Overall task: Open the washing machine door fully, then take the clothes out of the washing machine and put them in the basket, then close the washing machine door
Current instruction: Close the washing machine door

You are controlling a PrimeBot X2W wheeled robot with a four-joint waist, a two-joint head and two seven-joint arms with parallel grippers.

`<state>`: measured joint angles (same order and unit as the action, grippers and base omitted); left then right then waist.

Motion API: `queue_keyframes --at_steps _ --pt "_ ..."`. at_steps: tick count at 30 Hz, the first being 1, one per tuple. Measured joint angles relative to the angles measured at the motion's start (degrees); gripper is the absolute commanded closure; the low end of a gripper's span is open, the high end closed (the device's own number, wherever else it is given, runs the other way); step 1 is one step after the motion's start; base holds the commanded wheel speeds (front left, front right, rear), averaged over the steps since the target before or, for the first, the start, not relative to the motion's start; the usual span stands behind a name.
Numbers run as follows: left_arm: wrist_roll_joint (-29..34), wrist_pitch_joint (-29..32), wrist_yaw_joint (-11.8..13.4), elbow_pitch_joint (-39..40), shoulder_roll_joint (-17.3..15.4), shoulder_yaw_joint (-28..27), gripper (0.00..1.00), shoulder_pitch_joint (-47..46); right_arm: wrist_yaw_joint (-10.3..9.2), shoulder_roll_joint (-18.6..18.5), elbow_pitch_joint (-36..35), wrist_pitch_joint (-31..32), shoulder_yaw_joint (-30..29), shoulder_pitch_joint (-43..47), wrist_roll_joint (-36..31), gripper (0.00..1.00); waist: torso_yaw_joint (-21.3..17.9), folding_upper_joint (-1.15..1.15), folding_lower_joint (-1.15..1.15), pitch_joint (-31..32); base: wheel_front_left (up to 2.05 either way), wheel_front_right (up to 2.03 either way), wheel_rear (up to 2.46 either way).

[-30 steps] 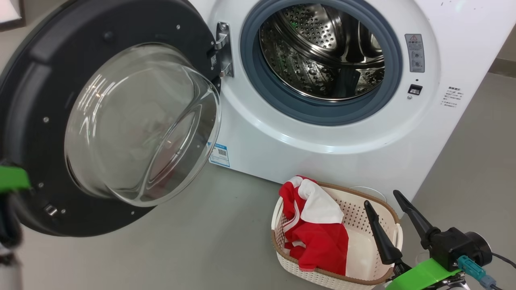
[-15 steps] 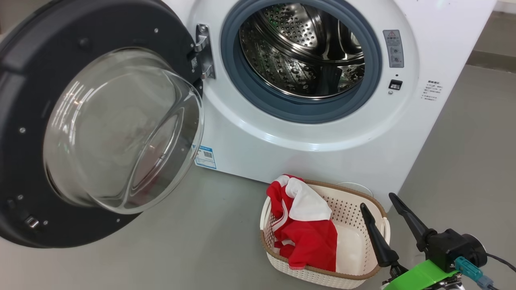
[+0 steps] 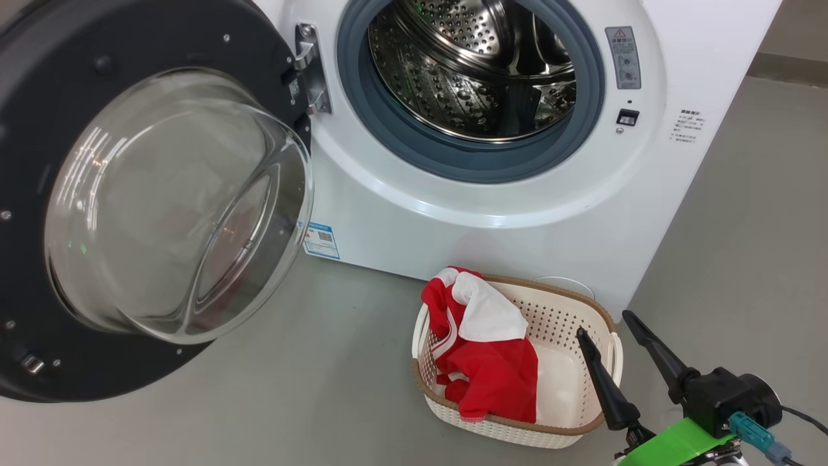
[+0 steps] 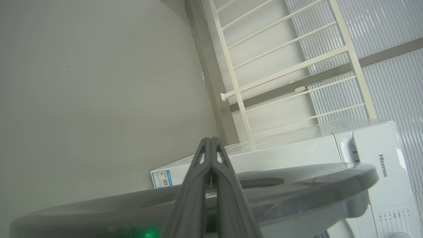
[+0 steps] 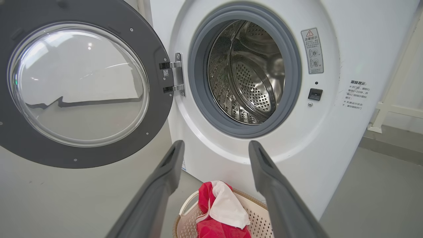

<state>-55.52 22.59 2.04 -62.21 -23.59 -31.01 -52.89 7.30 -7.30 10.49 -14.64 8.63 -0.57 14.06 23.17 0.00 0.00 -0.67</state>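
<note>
**Out of the drum, into the basket**

Finds the washing machine door [image 3: 168,207] swung wide on its hinge [image 3: 310,71], at the left of the head view, with the glass bowl bulging toward the camera. Leaves the mouth of the washing machine [image 3: 453,213] uncovered, with a grey gasket [image 3: 466,162] ringing a bare perforated drum [image 3: 472,71].

Puts the clothes [image 3: 485,362] in the basket [image 3: 511,437], heaped red and white against its left end and rising over the rim there. Leaves the pale bottom bare at the right. Sets the basket on the grey floor [image 3: 323,388], just in front of the machine, below and to the right of the blue label [image 3: 321,239].

Holds the right pincer [image 3: 603,323] wide open, gripping nothing, at the lower right of the head view. Lays one dark finger across the basket's right end in that view and the other just outside the rim. Shows the drum mouth above both fingertips in the right wrist view.

Presses the left pincer [image 4: 210,140] fully closed, tip to tip, with nothing between. Places it over the door's grey outer edge, seen edge-on across the bottom of the left wrist view. Cannot tell whether touching it. Shows a white railing [image 4: 290,69] beyond the machine's top.
</note>
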Motion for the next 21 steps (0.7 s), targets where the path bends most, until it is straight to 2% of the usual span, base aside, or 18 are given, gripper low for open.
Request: queue_keyframes --at_steps 7,13,21 --pt "-2.1 6.9 -3.2 -1.8 -1.0 -0.2 1.00 -0.3 0.00 -0.7 0.0 0.0 0.2 -1.0 0.1 0.00 -0.1 0.00 0.00 -0.5 0.00 0.00 0.00" --pt "-2.5 7.9 -5.7 -1.4 -0.7 -0.1 1.00 0.1 0.00 -0.6 0.0 0.0 0.1 -1.0 0.1 0.00 0.3 0.00 0.00 -0.6 0.00 0.00 0.00" --pt "-5.7 9.8 -7.2 2.1 1.2 -1.2 1.00 2.4 0.00 -0.2 0.0 0.0 -0.3 -1.0 0.1 0.00 1.1 0.00 0.00 -0.9 0.00 0.00 0.00"
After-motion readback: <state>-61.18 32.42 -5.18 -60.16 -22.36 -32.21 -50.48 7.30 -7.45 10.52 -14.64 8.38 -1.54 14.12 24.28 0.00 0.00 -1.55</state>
